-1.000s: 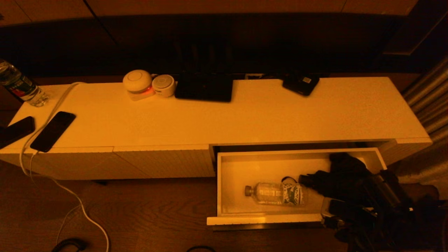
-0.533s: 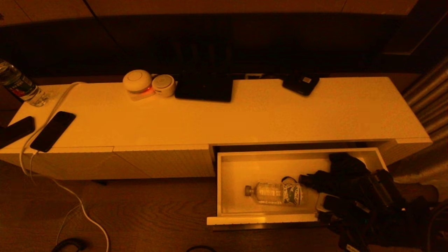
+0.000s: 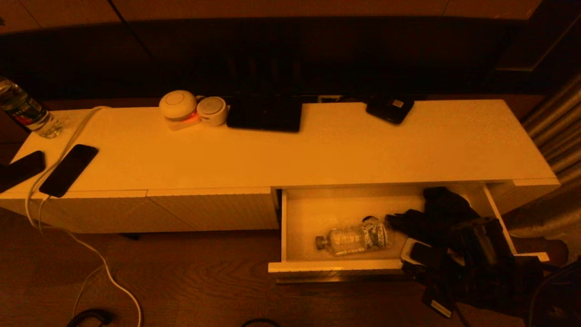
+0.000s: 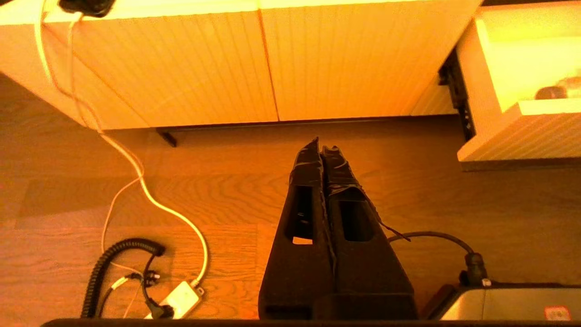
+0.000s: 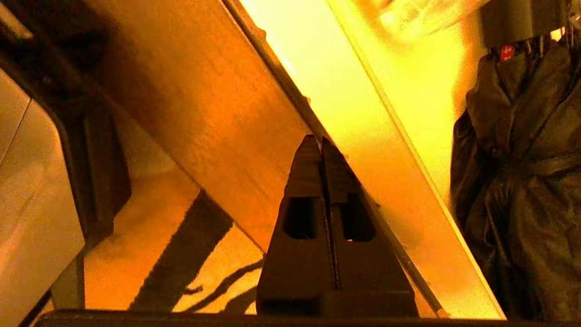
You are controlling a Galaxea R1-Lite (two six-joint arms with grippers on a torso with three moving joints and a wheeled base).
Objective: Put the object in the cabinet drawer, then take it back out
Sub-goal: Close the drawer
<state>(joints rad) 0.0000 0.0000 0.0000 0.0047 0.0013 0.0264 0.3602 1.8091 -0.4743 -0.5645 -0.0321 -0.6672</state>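
Parked low on the left, over the wooden floor in front of the cabinet (image 3: 317,154): left hand (image 4: 321,146), fingers pressed together, holding nothing. Up on the cabinet's left end, well away from the work: a second bottle (image 3: 25,111), two dark phones and a pale cable.

Right of centre: cabinet drawer (image 3: 336,265) pulled partly out, plain pale inside. Lying on its side on the drawer floor: the bottle (image 3: 352,238), clear ribbed plastic, small cap pointing left, printed label around the right end, apparently little or nothing in it. Beside its right end, also in the drawer: a dark fabric bundle (image 5: 513,159).

Further right, at the drawer's front edge: right hand (image 5: 320,141), fingers pressed flat together, gripping nothing, tips at the front lip; touching or just short of it, hard to say.

Likely the storing half of the task, with the bottle already inside and the drawer being handled by its front. Next, probably: push the front squarely so the drawer runs straight, then hook the handle slot to reopen. Round and light, so prone to rolling as the drawer moves; for retrieval, a spread hand across the bottle's middle, clear of the bundle.
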